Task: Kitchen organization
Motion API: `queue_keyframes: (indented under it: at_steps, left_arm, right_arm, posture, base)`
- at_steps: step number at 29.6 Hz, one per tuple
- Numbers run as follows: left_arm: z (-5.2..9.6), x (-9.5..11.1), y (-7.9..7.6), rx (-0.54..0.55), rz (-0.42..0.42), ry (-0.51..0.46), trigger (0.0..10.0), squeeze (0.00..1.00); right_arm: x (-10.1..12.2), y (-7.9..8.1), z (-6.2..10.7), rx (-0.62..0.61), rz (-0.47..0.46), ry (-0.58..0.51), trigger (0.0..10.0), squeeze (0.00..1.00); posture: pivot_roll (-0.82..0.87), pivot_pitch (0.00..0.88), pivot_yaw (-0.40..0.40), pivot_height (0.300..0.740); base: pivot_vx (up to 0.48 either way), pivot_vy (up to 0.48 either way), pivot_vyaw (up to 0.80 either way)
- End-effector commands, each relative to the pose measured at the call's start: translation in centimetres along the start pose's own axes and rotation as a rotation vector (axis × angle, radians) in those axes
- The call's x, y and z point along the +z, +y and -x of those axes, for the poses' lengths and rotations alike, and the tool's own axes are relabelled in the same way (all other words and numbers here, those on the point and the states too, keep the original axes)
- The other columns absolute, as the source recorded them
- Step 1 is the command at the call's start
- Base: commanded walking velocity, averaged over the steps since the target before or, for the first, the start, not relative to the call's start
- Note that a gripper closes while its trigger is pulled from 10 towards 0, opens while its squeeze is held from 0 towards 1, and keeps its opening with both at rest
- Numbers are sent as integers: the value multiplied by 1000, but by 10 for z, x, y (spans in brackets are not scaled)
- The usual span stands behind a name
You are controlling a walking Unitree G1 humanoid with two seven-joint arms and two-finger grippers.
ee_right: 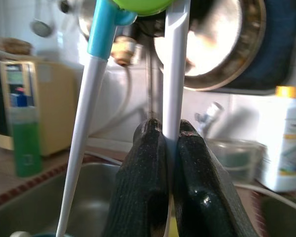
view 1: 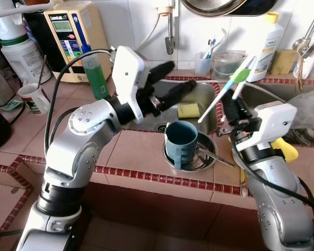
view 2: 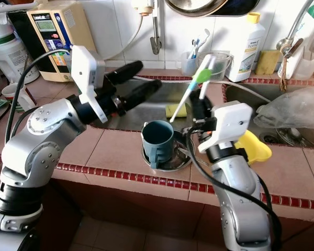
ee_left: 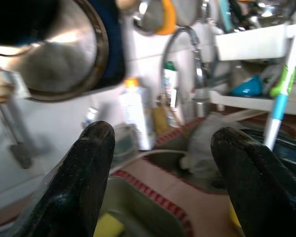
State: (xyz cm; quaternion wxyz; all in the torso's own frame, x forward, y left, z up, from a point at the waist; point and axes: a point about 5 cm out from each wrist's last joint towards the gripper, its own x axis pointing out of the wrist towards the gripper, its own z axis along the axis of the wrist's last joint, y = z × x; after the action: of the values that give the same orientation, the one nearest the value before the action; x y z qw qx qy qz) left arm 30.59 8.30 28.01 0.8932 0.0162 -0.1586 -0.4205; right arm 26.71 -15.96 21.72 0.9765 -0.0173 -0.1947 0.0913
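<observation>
While the left hand (view 1: 170, 78) gapes empty, the right hand (ee_right: 170, 148) pinches a pair of training chopsticks (above the sink (view 1: 201, 97)).

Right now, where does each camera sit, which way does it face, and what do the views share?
Left eye view: head camera, looking down at the sink and teal cup; both silver arms show.
Right eye view: same scene, shifted sideways.
Left wrist view: along the open left end effector toward the tiled wall and hanging pan.
Right wrist view: along the right end effector, shut on training chopsticks.
Shared: pan, white bottle.
</observation>
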Motion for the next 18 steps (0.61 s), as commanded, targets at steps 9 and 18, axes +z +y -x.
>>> queue_keyframes:
  at_steps: [9,18]
  left_arm:
    - [2,-4,8,141,6,13,10000,0]
    - [-3,-6,7,152,36,30,10000,0]
  right_arm:
    - [4,-21,-10,-98,25,6,10000,0]
    - [13,-23,-21,-83,29,-29,10000,0]
  posture:
    - [-158,18,90,740]
    - [-148,45,87,740]
  base:
    - [0,0,0]
    - [0,0,0]
